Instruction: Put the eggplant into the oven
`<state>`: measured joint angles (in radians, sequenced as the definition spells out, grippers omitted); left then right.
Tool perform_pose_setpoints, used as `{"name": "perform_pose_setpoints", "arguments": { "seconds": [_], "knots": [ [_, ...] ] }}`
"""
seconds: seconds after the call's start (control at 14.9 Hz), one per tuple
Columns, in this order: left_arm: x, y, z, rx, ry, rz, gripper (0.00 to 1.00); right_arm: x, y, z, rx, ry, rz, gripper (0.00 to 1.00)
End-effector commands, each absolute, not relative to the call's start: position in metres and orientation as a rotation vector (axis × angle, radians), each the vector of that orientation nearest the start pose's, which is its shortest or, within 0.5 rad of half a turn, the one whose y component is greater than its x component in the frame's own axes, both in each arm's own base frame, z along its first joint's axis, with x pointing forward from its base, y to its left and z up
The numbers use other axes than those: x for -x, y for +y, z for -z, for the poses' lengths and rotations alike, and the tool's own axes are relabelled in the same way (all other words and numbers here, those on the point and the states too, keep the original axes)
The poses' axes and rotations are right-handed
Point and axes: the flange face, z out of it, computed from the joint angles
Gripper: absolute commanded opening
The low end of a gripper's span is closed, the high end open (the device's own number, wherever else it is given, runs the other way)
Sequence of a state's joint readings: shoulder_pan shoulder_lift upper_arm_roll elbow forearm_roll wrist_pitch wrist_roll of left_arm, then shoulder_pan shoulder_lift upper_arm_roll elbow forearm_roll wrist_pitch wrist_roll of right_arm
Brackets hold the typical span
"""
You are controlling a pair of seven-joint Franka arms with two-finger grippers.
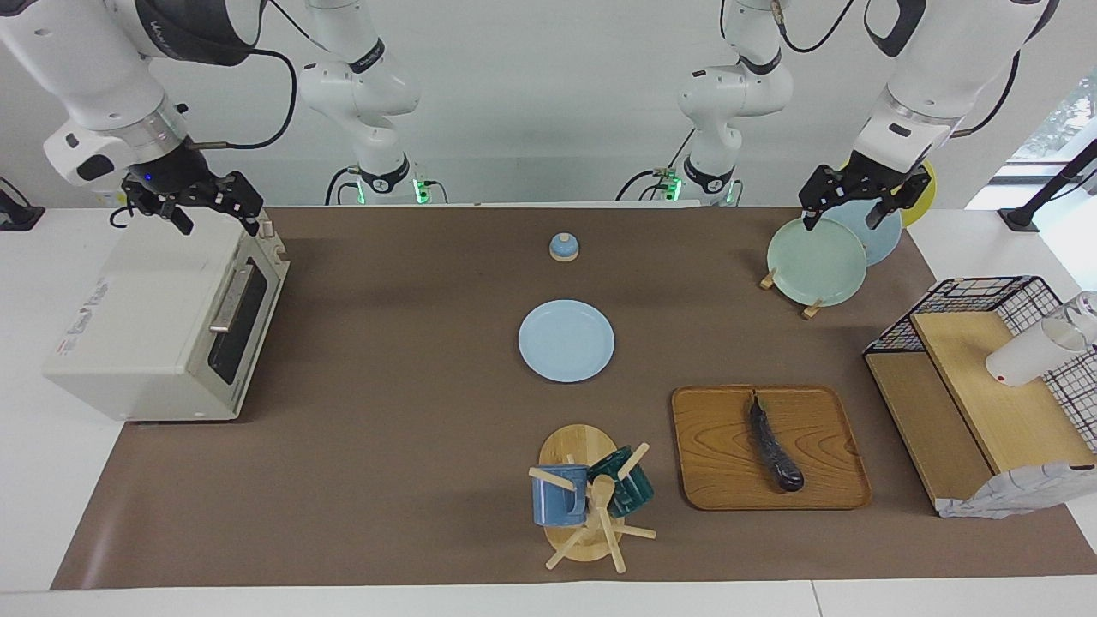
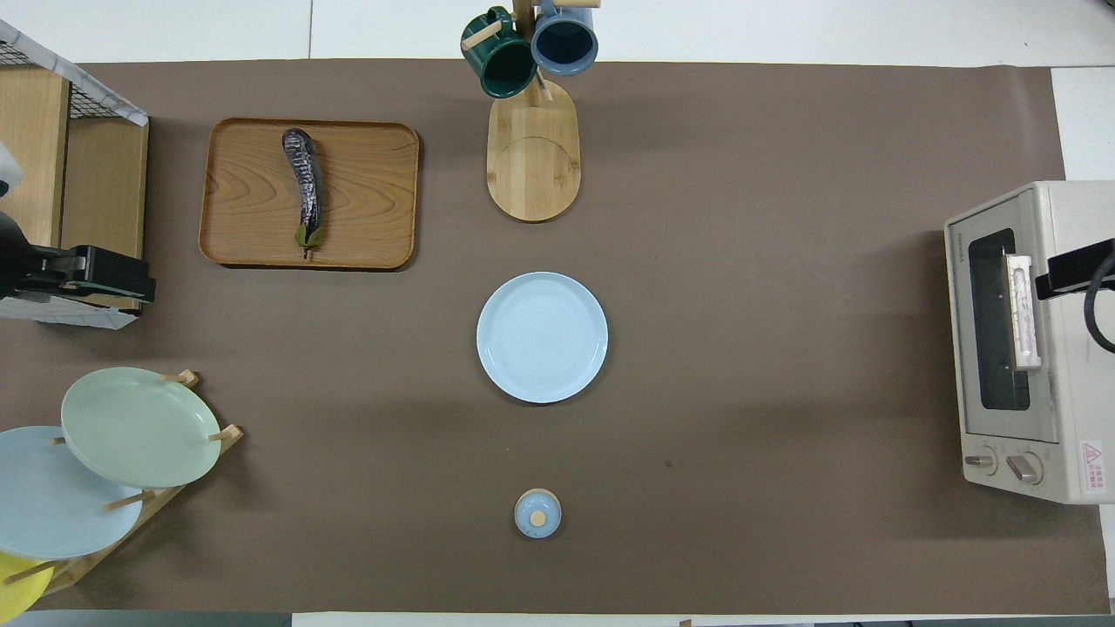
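Observation:
The dark purple eggplant (image 1: pixel 774 450) (image 2: pixel 305 187) lies on a wooden tray (image 1: pixel 711 463) (image 2: pixel 366 192) toward the left arm's end of the table, farther from the robots than the blue plate. The cream-white oven (image 1: pixel 146 326) (image 2: pixel 1045 348) stands at the right arm's end, its glass door shut and its bar handle (image 1: pixel 230 300) facing the table's middle. My right gripper (image 1: pixel 217 221) (image 2: pixel 1076 266) hangs open and empty over the oven's top. My left gripper (image 1: pixel 842 218) (image 2: pixel 104 274) hangs open and empty near the plate rack.
A light blue plate (image 1: pixel 566 340) lies mid-table, with a small blue lidded pot (image 1: pixel 564 248) nearer the robots. A mug tree (image 1: pixel 591 497) with two mugs stands beside the tray. A plate rack (image 1: pixel 816 261) and a wire-mesh shelf (image 1: pixel 986 377) with a white cup (image 1: pixel 1028 351) stand at the left arm's end.

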<state>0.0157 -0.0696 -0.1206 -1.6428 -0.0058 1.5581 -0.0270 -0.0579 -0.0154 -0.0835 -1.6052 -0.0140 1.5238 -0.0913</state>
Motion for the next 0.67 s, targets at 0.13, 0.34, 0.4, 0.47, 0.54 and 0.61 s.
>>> {"name": "perform_pose_setpoints", "arguments": {
  "seconds": [0.13, 0.34, 0.4, 0.47, 0.54, 0.61],
  "knots": [
    [-0.5240, -0.0558, -0.6301, 3.136, 0.105, -0.010, 1.00, -0.5388, -0.0732, -0.6192, 3.153, 0.090, -0.058, 1.00],
    [-0.5237, -0.0598, -0.6302, 3.136, 0.110, -0.008, 1.00, -0.5401, -0.0732, -0.6186, 3.153, 0.087, -0.039, 1.00],
    [-0.5230, -0.0598, -0.6307, 3.135, 0.117, -0.010, 1.00, -0.5401, -0.0732, -0.6186, 3.153, 0.089, -0.039, 1.00],
    [-0.5232, -0.0598, -0.6298, 3.135, 0.112, -0.015, 1.00, -0.5401, -0.0724, -0.6179, 3.153, 0.080, -0.041, 1.00],
    [-0.5226, -0.0589, -0.6290, 3.135, 0.112, -0.020, 1.00, -0.5388, -0.0721, -0.6166, 3.150, 0.070, -0.055, 1.00],
    [-0.5227, -0.0581, -0.6290, 3.135, 0.103, -0.020, 1.00, -0.5383, -0.0720, -0.6147, 3.149, 0.075, -0.060, 1.00]
  ]
}}
